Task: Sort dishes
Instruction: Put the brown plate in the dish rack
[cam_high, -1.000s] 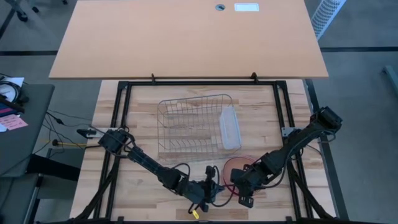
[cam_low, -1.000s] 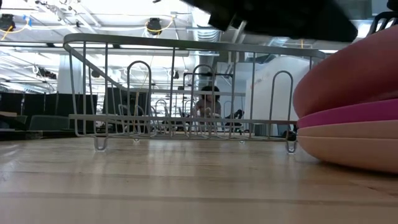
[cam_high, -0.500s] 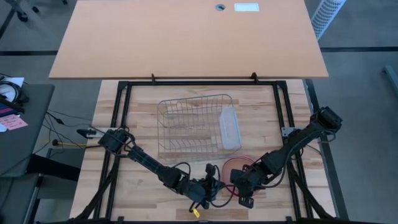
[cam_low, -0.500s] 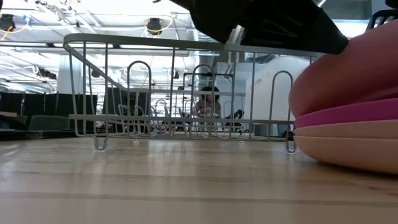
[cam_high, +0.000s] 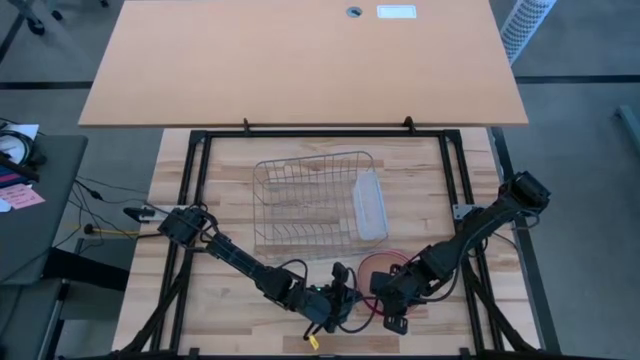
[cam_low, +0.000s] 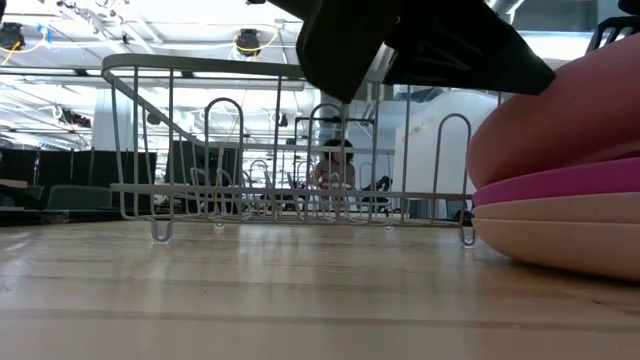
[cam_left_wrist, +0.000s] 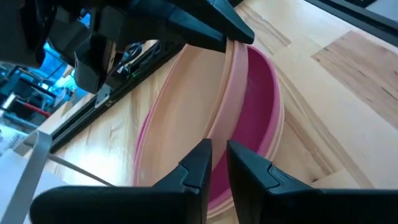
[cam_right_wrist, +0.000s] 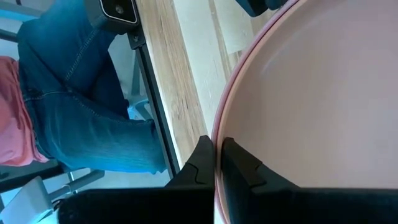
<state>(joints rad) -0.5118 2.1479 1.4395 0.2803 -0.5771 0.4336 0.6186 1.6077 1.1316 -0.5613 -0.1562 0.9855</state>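
A stack of dishes (cam_high: 384, 268) lies on the table near its front edge, right of the middle. The top salmon-pink plate (cam_low: 565, 105) is tipped up steeply, its lower edge resting on the magenta plate (cam_low: 560, 185), which lies on a pale plate (cam_low: 560, 235). My right gripper (cam_right_wrist: 214, 144) is shut on the tipped plate. My left gripper (cam_left_wrist: 217, 149) comes from the table's left; its fingers stand a narrow gap apart, one on each side of the same plate's rim. My left gripper has the tipped plate's rim (cam_left_wrist: 219, 127) running between its two fingertips; I cannot tell whether they touch it. My right gripper pinches the raised rim (cam_right_wrist: 216, 127) of the tipped plate between its two fingers, slanting down from the table's right. One side of the plate is lifted; the opposite edge rests on the stack.
A wire rack (cam_high: 305, 205) stands at the table's middle, just beyond the stack, with a translucent tub (cam_high: 370, 205) along its right side. A person in jeans (cam_right_wrist: 81, 93) sits by the table's edge. A wooden board (cam_high: 300, 60) covers the far side.
My left gripper has rolled a little about its own axis; in the low view its dark body now reaches lower and farther left over the stack. The tipped plate stays raised in the right gripper.
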